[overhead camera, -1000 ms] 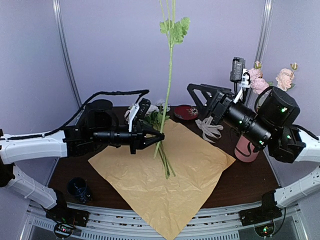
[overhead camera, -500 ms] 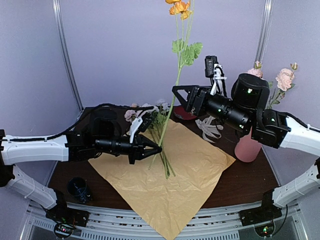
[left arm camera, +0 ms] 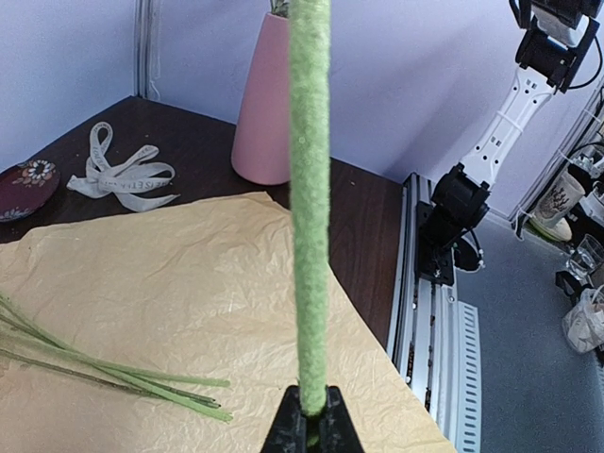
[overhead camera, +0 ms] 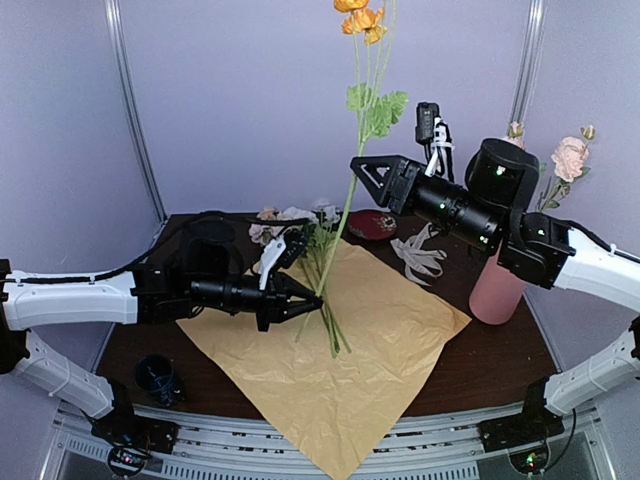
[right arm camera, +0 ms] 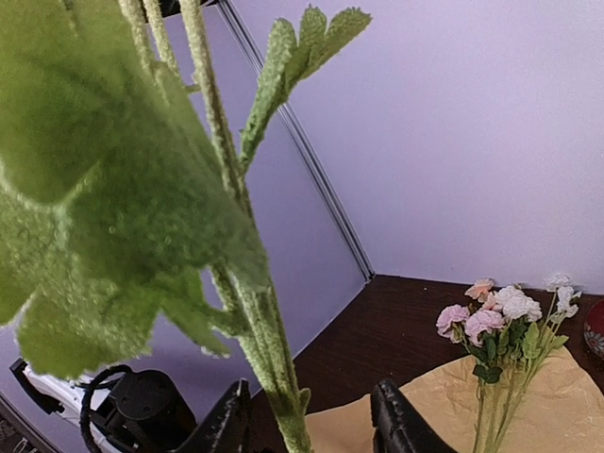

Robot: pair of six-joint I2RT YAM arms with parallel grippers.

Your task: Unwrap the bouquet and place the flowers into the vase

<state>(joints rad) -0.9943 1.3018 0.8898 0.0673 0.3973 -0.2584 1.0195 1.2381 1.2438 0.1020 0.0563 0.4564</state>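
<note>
Left claw (overhead camera: 318, 300) pinched the flower stem (overhead camera: 344, 198); right claw (right arm camera: 311, 423) stood spread around it; orange blooms (overhead camera: 360, 18) partly cropped at top.

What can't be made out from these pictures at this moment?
- Top view: blooms of the orange flower are cut off by the top edge.
- Mouth of the pink vase: hidden behind the right arm in the top view, cropped by the left wrist view's top edge.
- Right wrist view: blurred leaves fill much of the frame; the right claw shows only fingertips at the bottom edge.
</note>
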